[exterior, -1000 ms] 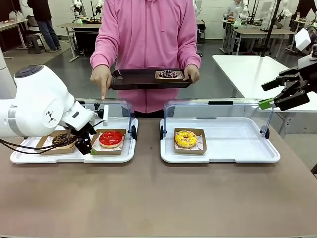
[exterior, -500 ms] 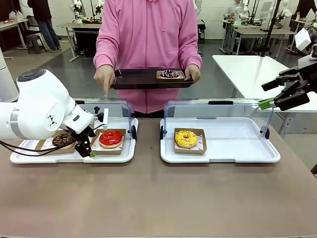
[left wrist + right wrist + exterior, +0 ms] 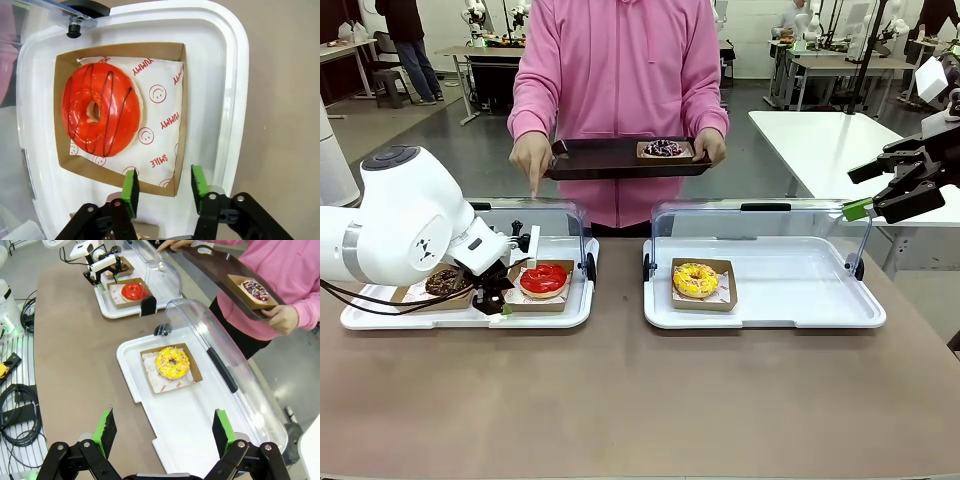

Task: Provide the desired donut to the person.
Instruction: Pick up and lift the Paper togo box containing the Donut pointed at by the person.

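Observation:
A person (image 3: pixel 618 70) in a pink hoodie stands across the table, holding a dark serving tray (image 3: pixel 610 160) and pointing a finger (image 3: pixel 533 178) down at the left container. A red-glazed donut (image 3: pixel 544 279) (image 3: pixel 101 115) (image 3: pixel 134 290) lies there in a cardboard tray (image 3: pixel 177 120). My left gripper (image 3: pixel 500 298) (image 3: pixel 165 186) is down at that tray's near corner; its green pads straddle the corner, still apart from the cardboard. My right gripper (image 3: pixel 861 190) (image 3: pixel 164 432) hangs open and empty, high beside the right container.
A chocolate donut (image 3: pixel 443 282) sits left of the red one in the same white container (image 3: pixel 470 322). A yellow sprinkled donut (image 3: pixel 696 280) (image 3: pixel 172 362) lies in the right container (image 3: pixel 800 300). Both clear lids (image 3: pixel 760 230) stand open. A dark sprinkled donut (image 3: pixel 663 149) rides on the person's tray.
My left gripper's jaws have narrowed around the cardboard tray's corner, and the left arm has shifted slightly. The right arm has not moved.

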Action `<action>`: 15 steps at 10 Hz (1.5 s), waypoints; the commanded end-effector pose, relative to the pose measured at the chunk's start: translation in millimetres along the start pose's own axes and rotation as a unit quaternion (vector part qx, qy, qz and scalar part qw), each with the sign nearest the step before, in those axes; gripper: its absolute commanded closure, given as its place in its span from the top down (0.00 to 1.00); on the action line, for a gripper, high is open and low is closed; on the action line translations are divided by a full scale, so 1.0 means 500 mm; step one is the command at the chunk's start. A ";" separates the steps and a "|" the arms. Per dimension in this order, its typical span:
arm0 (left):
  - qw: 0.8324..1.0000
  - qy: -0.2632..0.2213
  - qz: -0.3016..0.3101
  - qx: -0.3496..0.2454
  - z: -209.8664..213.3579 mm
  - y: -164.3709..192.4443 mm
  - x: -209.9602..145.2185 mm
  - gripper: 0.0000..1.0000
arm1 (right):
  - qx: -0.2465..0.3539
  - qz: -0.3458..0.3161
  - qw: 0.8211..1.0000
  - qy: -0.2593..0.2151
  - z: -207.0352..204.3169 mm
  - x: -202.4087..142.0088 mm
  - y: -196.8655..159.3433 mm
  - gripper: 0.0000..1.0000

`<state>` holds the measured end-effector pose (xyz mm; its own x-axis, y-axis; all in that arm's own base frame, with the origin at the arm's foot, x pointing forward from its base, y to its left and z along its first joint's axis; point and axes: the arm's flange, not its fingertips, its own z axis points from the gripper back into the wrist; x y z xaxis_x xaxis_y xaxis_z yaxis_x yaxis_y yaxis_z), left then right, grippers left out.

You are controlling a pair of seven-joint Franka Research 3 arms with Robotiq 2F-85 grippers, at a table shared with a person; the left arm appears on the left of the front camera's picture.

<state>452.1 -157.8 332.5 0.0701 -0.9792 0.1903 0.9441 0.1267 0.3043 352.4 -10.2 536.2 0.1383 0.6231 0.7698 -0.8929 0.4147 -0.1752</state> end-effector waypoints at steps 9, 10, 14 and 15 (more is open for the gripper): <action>1.000 -0.011 0.000 0.007 0.059 -0.020 0.015 0.00 | 0.004 0.001 1.000 0.000 -0.002 -0.003 0.000 1.00; 1.000 -0.018 -0.001 0.016 0.096 -0.038 0.008 0.00 | 0.004 0.001 1.000 0.000 -0.002 -0.003 0.000 1.00; 0.999 -0.027 -0.033 -0.010 0.238 -0.151 -0.037 0.00 | 0.004 0.001 1.000 0.000 -0.002 -0.003 0.000 1.00; 0.998 -0.023 -0.057 -0.014 0.284 -0.181 -0.050 0.00 | 0.004 0.001 1.000 0.000 -0.002 -0.003 0.000 1.00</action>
<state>381.4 -150.7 435.5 0.0040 -0.9748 0.2230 0.9507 0.0729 0.3014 352.5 -10.2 536.1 0.1386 0.6230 0.7698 -0.8930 0.4148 -0.1749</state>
